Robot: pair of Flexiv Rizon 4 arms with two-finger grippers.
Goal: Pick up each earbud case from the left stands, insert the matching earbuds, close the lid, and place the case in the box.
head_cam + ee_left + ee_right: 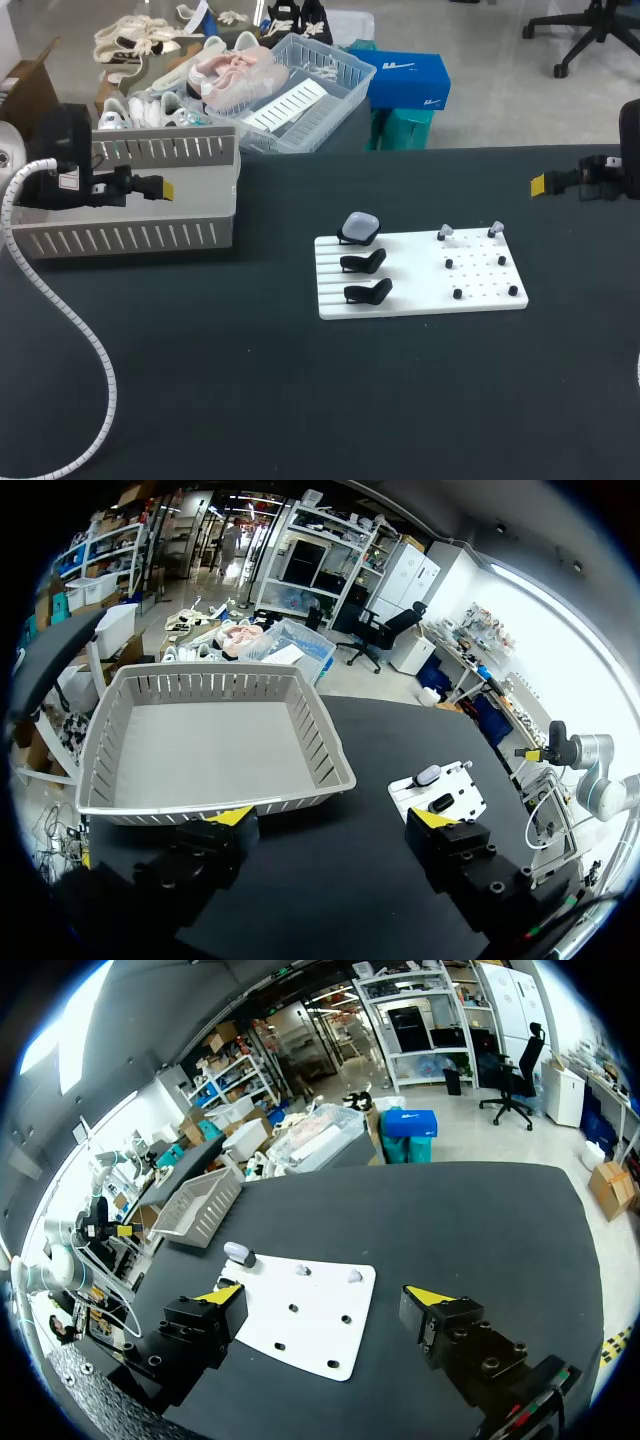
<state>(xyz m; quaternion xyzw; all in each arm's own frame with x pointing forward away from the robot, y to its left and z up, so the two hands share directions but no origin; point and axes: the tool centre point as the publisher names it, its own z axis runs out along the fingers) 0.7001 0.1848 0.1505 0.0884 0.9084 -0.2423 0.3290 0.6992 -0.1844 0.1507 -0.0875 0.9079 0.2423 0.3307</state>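
- The earbud case [360, 227] sits on the rear stand of the white board [420, 292], between both arms and well apart from each.
- The left jaws by the box [130, 237] and the right jaws both stand apart.

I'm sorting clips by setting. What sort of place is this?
Probably a robotics lab workbench: two arms, left end effector and right end effector, flank a black table holding a gray box and a white board of stands and pegs, one stand bearing an earbud case.
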